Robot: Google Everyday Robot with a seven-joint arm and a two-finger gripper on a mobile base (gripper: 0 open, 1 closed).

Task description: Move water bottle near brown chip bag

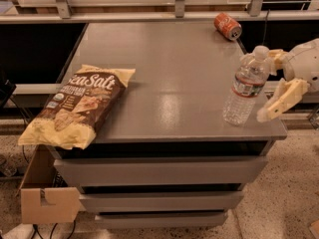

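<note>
The water bottle (244,86) stands upright near the table's front right corner: clear ribbed plastic, white cap, a white, red and dark label band. The brown chip bag (79,107) lies flat at the front left, its lower end hanging over the table edge. My gripper (265,85) is just right of the bottle at its height. It is open, with one pale finger (280,99) toward the front and the other (275,57) behind, near the cap. The bottle is not between the fingers.
An orange-red soda can (228,26) lies on its side at the back right. The grey table (164,78) tops a drawer cabinet. A metal rail (149,15) runs behind it. A cardboard box (42,195) sits on the floor at the lower left.
</note>
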